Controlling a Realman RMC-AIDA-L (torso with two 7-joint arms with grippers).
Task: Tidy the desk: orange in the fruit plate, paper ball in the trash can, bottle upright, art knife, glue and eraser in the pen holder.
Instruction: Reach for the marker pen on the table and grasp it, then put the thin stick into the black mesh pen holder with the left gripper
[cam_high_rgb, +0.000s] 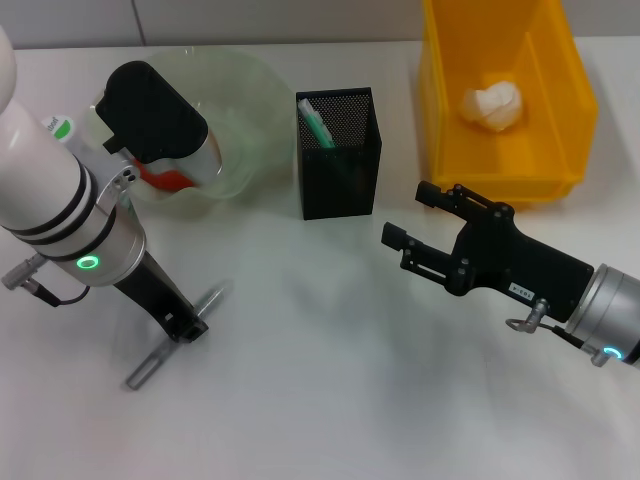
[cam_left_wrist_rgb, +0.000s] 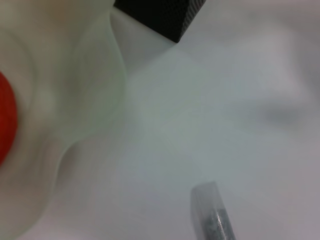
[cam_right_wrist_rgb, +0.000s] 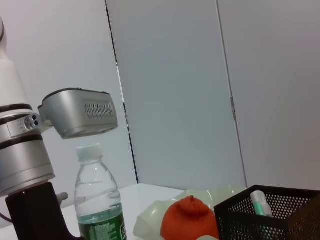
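Head view, left pincer (cam_high_rgb: 190, 325) at art knife (cam_high_rgb: 176, 335), right pincer (cam_high_rgb: 408, 222) open

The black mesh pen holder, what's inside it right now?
A green-and-white stick leans in the pen holder, probably the glue. The mesh walls hide its bottom, so an eraser could lie there unseen. The art knife is on the table.

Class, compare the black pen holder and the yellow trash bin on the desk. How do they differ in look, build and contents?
The pen holder is black mesh, tall and narrow; the trash bin is solid yellow plastic, wide and low. The pen holder holds a green-capped stick leaning upright; the trash bin holds a white paper ball lying on its floor. Both stand open-topped at the back of the white desk.
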